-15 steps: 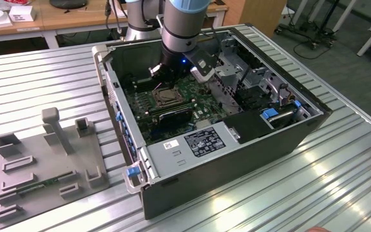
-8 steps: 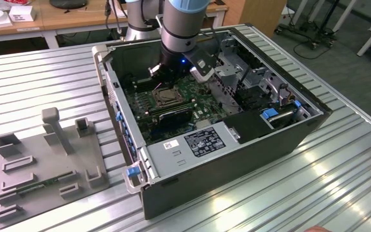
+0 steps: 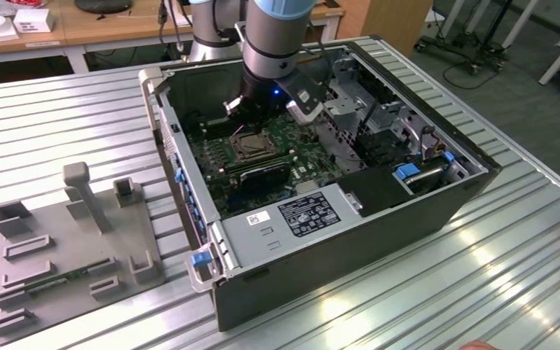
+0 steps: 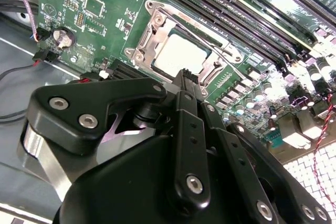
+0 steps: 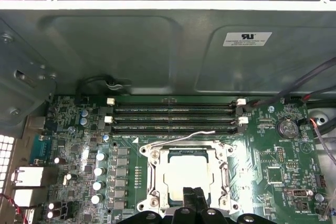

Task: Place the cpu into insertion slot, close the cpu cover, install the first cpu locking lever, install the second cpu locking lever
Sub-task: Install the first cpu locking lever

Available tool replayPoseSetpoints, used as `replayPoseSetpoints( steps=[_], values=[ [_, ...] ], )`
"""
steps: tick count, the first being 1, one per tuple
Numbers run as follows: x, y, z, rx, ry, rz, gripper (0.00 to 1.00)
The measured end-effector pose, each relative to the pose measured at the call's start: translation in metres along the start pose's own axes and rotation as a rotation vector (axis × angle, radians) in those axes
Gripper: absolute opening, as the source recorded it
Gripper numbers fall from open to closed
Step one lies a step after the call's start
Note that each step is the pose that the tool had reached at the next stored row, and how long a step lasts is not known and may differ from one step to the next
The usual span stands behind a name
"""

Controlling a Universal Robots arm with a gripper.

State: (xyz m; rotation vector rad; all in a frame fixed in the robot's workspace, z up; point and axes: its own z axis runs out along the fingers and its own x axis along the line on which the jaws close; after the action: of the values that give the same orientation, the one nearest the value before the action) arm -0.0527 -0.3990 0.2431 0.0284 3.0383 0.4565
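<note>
The tan-silver square cpu point(image 5: 184, 171) sits in the silver-rimmed insertion slot point(image 3: 231, 149), upper centre of the exterior view, with the silvery cpu cover frame point(image 5: 153, 177) down over it. One wire lever point(image 5: 181, 137) looks unlatched; the black gripper point(image 5: 192, 199) is pinched closed, holding nothing

The small tan-silver square cpu point(image 5: 185, 174) lies flat in the dark, metal-rimmed insertion slot point(image 3: 251, 146). The thin silvery cpu cover point(image 5: 159, 178) is closed flat around it.

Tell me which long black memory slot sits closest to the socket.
The slot right beside the socket, with the wire lever lying along it; the other slots sit farther toward the case wall.
</note>
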Motion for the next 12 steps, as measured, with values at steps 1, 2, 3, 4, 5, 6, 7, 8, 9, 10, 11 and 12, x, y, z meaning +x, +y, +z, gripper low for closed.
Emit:
replayPoseSetpoints(
  steps=[1, 2, 3, 4, 5, 6, 7, 8, 9, 10, 11, 12],
  values=[
    [0.0001, 0.0006, 0.0003, 0.0000, 0.0000, 0.000, 0.11],
    [0.0002, 0.0011, 0.0007, -0.0002, 0.0000, 0.000, 0.11],
    [0.0002, 0.0014, 0.0009, -0.0002, 0.0000, 0.000, 0.11],
    [0.0003, 0.0017, 0.0010, -0.0001, 0.0000, 0.000, 0.11],
    [0.0003, 0.0020, 0.0012, -0.0001, 0.0000, 0.000, 0.11],
    [0.0004, 0.0023, 0.0014, -0.0002, 0.0000, 0.000, 0.11],
    [0.0004, 0.0024, 0.0017, -0.0004, -0.0001, 0.000, 0.11],
    [0.0004, 0.0026, 0.0018, -0.0004, -0.0001, 0.000, 0.11],
    [0.0005, 0.0026, 0.0017, -0.0001, 0.0000, 0.000, 0.11],
    [0.0005, 0.0026, 0.0017, 0.0000, 0.0001, 0.000, 0.11],
    [0.0005, 0.0027, 0.0017, 0.0000, 0.0001, 0.000, 0.11],
    [0.0005, 0.0027, 0.0018, -0.0002, 0.0000, 0.000, 0.11]
  ],
)
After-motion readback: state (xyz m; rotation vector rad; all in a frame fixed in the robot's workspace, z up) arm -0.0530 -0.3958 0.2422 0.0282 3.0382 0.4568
